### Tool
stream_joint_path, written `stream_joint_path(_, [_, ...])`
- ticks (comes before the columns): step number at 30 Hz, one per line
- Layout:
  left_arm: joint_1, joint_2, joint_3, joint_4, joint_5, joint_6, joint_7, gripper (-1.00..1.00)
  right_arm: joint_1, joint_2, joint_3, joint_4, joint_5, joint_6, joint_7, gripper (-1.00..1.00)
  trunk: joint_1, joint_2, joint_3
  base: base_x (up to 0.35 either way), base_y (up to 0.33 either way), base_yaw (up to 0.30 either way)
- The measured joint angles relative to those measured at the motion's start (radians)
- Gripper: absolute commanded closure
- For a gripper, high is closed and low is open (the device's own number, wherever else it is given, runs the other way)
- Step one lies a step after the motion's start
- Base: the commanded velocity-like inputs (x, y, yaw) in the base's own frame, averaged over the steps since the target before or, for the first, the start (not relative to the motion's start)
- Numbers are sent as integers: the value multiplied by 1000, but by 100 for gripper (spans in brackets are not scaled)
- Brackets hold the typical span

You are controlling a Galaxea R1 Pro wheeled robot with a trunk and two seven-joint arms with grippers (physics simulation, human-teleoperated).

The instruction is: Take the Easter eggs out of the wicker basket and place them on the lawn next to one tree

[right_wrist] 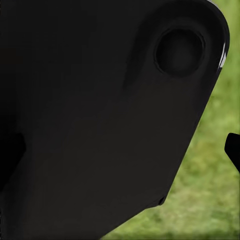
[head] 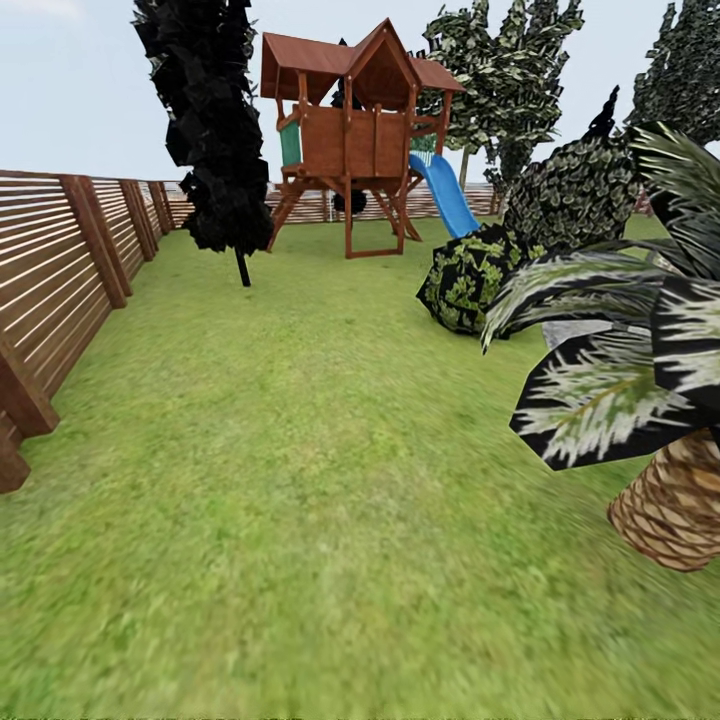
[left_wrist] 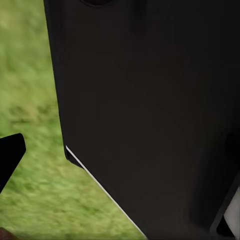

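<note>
Head view: open lawn running ahead, mottled green, nothing lying on the stretch in front. Brown slatted wooden fence along the left side, continuing across the far end behind the play structure. Black cypress-like tree stands left of centre near the fence, thin dark trunk going into the grass. Behind it, a wooden playhouse tower with a brown peaked roof on stilted legs, and a blue slide coming off its right side down to the grass. Right of the slide, a pale-trunked tree with blocky dark green-and-white speckled foliage stands by the far fence; a second one of the same kind at the right edge. Dark green shrubs sit mid-right, in front of those trees. Short palm close in at the right edge, ringed tan trunk low, striped fronds spreading toward centre and overlapping the shrubs. Left wrist view: mostly a black robot body panel close to the lens, blurred grass beside it, one dark finger tip at the edge. Right wrist view: another black panel with a round recess, grass beside it, a dark tip at the edge. Jaw state on both sides: can't tell.
</note>
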Motion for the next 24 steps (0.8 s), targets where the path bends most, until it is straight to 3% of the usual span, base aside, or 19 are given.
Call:
stream_joint_path(11, [0, 0, 0, 0, 0, 0, 0, -100, 0, -3, 8, 0, 12, -3, 0, -100, 0, 0, -11, 0, 0, 0])
stream_joint_path(16, [0, 0, 1, -1, 1, 0, 0, -100, 0, -1, 20, 0, 37, -8, -1, -100, 0, 0, -11, 0, 0, 0])
stream_joint_path(21, [0, 0, 1, -2, 1, -1, 0, -100, 0, -1, 21, 1, 45, -104, -1, -100, 0, 0, -11, 0, 0, 0])
stream_joint_path(24, [0, 0, 1, -2, 1, 0, 0, -100, 0, 2, 21, 3, 45, -119, 0, -100, 0, 0, -11, 83, 2, 0])
